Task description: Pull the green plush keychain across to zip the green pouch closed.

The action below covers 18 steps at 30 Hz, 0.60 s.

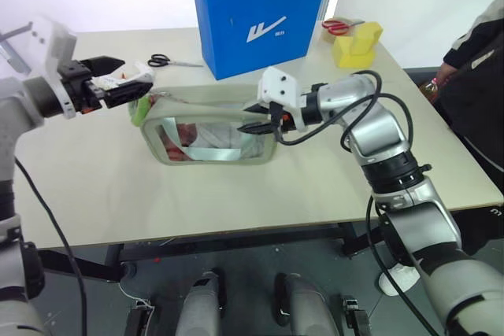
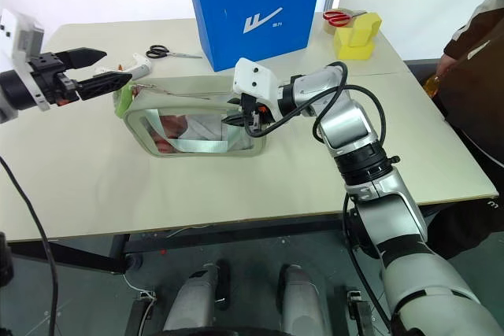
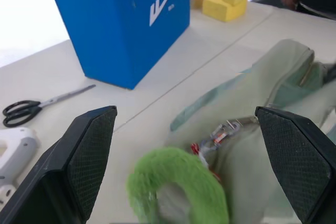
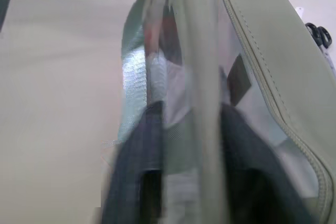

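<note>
Green plush keychain [image 3: 176,184] hangs at the left end of the green pouch [image 1: 213,131], which stands on the desk [image 1: 118,186] before the blue box [image 1: 260,13]. Left claw [image 1: 114,84] is spread wide, the charm between its fingers but untouched, likely ready to pinch it. Right claw [image 1: 260,118] straddles the pouch's right end, apparently to steady it; its grip I cannot tell.
</note>
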Tool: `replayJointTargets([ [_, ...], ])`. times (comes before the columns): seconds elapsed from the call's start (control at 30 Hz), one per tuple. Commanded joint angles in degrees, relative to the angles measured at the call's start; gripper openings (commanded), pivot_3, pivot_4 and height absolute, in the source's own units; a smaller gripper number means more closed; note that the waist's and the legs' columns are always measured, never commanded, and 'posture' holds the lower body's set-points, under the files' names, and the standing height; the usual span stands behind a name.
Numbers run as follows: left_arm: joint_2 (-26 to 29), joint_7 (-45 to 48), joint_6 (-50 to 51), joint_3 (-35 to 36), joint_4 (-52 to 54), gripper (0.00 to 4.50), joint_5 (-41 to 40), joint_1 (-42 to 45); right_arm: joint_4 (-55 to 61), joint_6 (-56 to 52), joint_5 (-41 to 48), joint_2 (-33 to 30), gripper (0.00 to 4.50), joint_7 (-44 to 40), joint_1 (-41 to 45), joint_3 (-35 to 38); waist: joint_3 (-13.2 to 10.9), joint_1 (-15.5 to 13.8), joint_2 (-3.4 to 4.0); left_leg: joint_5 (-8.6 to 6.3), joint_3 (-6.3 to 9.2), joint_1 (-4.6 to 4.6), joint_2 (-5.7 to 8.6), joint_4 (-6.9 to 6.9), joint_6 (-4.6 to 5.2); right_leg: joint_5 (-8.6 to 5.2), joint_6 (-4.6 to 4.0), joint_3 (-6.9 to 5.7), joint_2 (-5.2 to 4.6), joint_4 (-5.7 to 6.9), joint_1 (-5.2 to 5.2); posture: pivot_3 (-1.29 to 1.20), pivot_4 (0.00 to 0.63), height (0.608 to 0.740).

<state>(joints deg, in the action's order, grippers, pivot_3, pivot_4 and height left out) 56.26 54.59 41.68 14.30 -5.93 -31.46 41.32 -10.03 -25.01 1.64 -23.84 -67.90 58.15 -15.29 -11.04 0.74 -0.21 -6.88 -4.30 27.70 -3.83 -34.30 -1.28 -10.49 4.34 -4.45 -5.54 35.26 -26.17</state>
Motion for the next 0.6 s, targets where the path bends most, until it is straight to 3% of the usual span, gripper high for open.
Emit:
replayJointTargets([
  [0.03, 4.9, 3.3, -1.3, 2.2, -1.2, 4.5, 0.8, -0.3, 4.8, -2.0, 2.9, -4.0, 2.6, -1.1, 1.4, 3.4, 0.0, -0.1, 0.0, 0.0, -0.01, 0.0, 0.0, 0.0, 0.0, 0.0, 0.0, 0.0, 0.0, 0.0, 0.0, 0.0, 0.15, 0.74],
  [0.27, 13.3, 10.8, -2.5, 5.3, -4.2, 4.5, 1.1, -7.9, 11.6, -5.8, 6.2, -10.0, 2.6, -0.6, -0.2, 5.7, 0.0, -0.1, -0.02, -0.02, -0.08, 0.07, -0.01, 0.12, -0.02, -0.03, -0.08, 0.06, -0.03, -0.17, -0.16, 0.0, 0.15, 0.74],
  [0.57, 10.9, 9.4, -4.5, 3.3, -5.3, 4.5, 2.2, -6.9, 7.6, -3.4, 5.9, -7.0, 2.6, 1.3, -2.1, 2.0, 0.0, -0.1, -0.02, -0.03, -0.18, 0.16, -0.07, 0.2, -0.02, 0.02, -0.26, 0.07, -0.04, -0.28, -0.26, 0.0, 0.15, 0.74],
  [0.6, 10.8, 9.4, -4.5, 3.3, -5.2, 4.5, 2.2, -7.2, 6.9, -2.9, 5.8, -6.9, 2.09, 1.4, -2.2, 1.7, 0.0, -0.1, -0.03, -0.03, -0.18, 0.18, -0.07, 0.2, -0.02, 0.02, -0.26, 0.07, -0.04, -0.28, -0.28, 0.0, 0.15, 0.74],
])
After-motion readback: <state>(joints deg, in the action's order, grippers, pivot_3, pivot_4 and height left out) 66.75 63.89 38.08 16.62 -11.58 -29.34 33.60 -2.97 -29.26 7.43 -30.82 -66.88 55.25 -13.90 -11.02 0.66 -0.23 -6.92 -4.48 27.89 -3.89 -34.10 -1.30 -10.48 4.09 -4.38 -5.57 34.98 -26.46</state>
